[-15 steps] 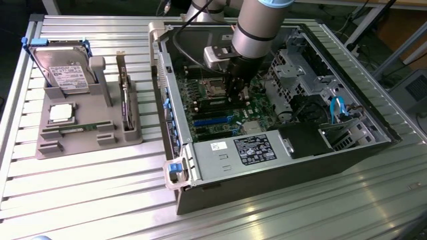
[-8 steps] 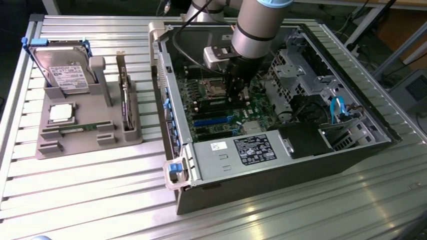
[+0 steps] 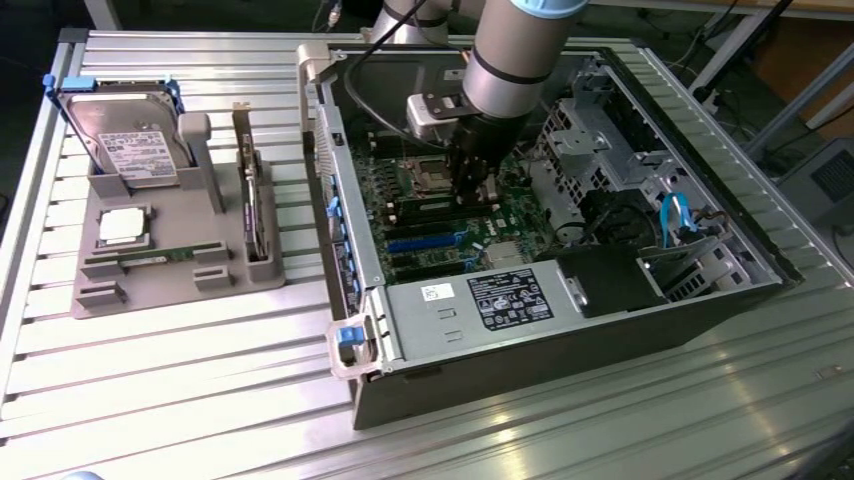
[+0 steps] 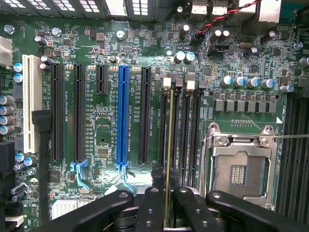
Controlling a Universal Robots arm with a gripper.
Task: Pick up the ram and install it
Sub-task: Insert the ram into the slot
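Black pincer (image 4: 169, 195) clamps the thin green ram (image 4: 170, 140) edge-on; hold it square over black memory slots (image 4: 182, 135), press evenly

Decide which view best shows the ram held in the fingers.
Wrist view: the ram runs edge-on between the fingers, over the memory slots. In the exterior view the fingers cover it.
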